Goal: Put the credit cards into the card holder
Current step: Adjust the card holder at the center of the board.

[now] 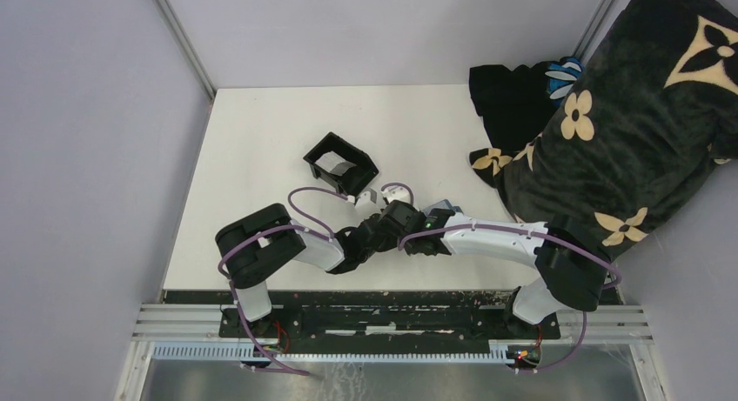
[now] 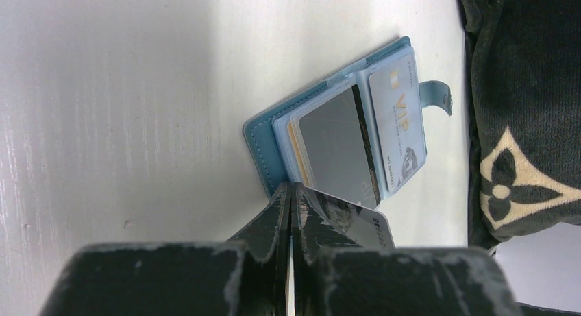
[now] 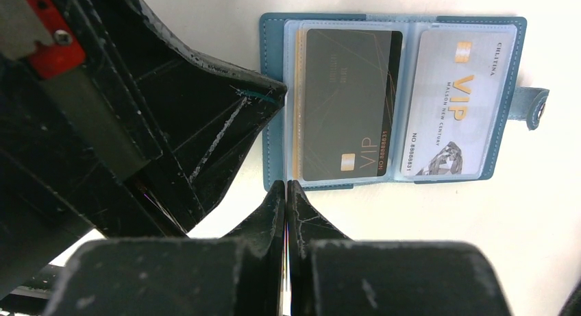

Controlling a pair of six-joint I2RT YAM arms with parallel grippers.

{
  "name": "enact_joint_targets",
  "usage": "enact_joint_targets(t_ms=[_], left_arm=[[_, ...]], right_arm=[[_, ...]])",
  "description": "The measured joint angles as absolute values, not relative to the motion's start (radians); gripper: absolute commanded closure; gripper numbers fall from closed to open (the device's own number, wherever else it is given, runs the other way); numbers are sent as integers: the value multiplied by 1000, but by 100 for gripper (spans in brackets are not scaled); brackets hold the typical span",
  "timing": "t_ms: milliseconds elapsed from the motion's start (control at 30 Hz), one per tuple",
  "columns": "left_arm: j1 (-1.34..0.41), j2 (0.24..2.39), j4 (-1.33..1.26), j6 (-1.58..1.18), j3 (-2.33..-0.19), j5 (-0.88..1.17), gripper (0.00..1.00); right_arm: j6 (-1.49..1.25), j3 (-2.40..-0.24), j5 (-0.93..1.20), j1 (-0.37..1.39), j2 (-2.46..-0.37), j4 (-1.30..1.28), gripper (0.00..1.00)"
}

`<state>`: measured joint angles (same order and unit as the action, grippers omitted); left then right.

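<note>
Card holder (image 3: 270, 151) lying open on the counter (image 3: 445, 247), cards (image 3: 349, 103) showing inside; left fingers (image 2: 270, 220) pressing together at its edge, dark card (image 2: 363, 227) just beside them; right fingers (image 3: 270, 213) hovering closed on that card, beside it.

White surface (image 1: 261, 157), pale lilac walls (image 1: 87, 114)
A dark flower-patterned blanket (image 1: 627, 114) is heaped over the surface's right edge, under even light.

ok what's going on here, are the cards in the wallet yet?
Partway. The wallet lies open with a black card and a white card in its pockets. The left pincer is shut, right at the wallet's edge. The right pincer is shut on what looks like a third card, its tip at the wallet's near edge; I can't tell whether it presses on it.
</note>
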<state>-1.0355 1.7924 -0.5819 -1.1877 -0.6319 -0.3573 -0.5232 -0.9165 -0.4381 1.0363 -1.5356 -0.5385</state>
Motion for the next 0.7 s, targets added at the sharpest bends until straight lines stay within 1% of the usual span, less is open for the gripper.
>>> enact_joint_targets(t_ms=[700], left_arm=[[-1034, 1781, -591, -1188, -613, -358, 97]], right_arm=[[-529, -925, -478, 1045, -1569, -535, 99]])
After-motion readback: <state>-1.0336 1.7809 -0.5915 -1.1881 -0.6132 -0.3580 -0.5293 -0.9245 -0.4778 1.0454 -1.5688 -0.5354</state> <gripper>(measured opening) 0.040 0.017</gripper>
